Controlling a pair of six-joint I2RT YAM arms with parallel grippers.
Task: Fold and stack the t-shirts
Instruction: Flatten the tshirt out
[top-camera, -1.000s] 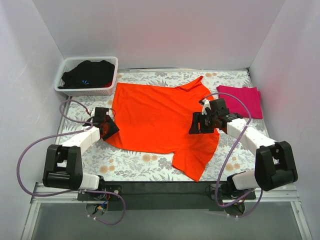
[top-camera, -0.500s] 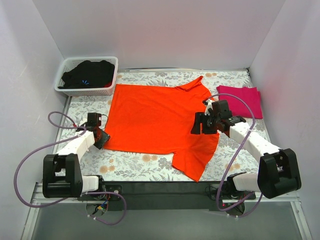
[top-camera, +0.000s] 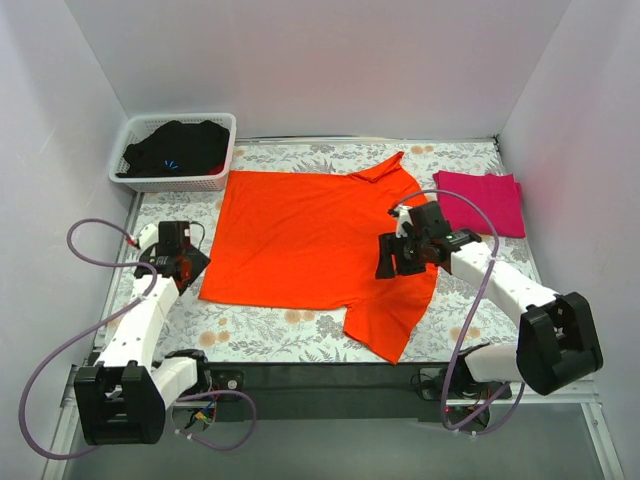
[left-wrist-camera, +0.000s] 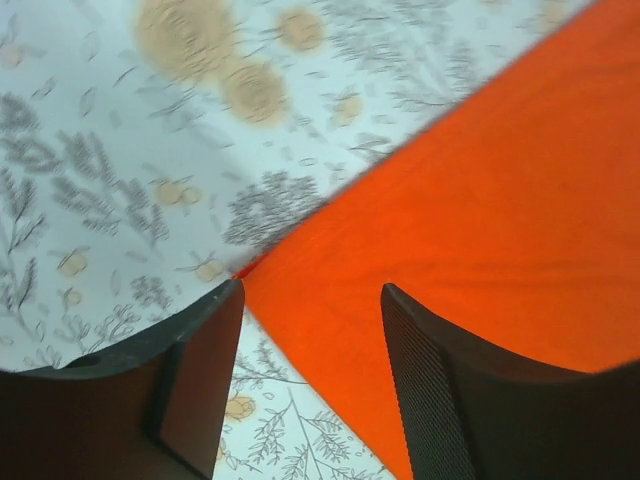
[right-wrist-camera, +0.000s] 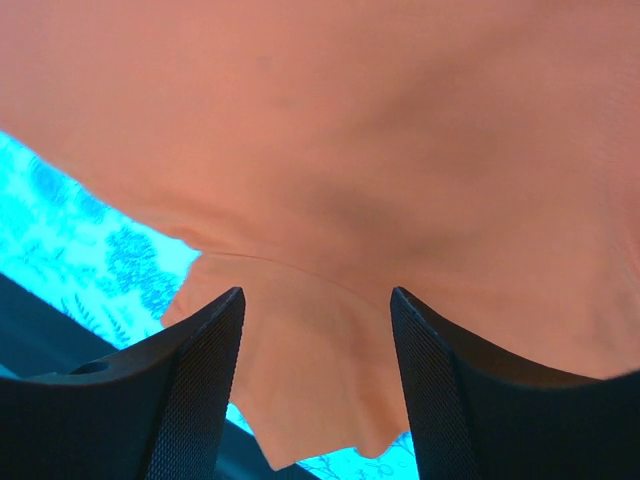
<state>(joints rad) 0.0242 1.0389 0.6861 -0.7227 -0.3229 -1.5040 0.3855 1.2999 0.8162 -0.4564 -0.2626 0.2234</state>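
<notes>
**Orange T-Shirt Spread Flat, Both Jaws Released and Empty**

The orange t-shirt (top-camera: 300, 235) is laid out flat on the flowered counter (top-camera: 280, 325), between the two sets of jaws. The left jaws are held apart with nothing in them. In the left wrist view the shirt's corner (left-wrist-camera: 245, 268) is seen just below and between them, with bare counter beside it. The right jaws are likewise released and empty, and are hung over the opposite side of the cloth, where a sleeve (right-wrist-camera: 300, 400) is seen beneath them. The pink t-shirt (top-camera: 482, 200), already folded, is placed just beyond the right jaws on their outer side. A basket (top-camera: 135, 180) of dark clothing (top-camera: 180, 145) is set well beyond the left jaws.

The cloth is judged to be light, thin and limp. It can be expected to sag and trail when lifted, and to bunch if dragged. Hold is best taken at edges and corners, where a single layer can be pinched off the counter. Matching points on both sides would probably need to be raised together so that the fold is kept straight.
</notes>
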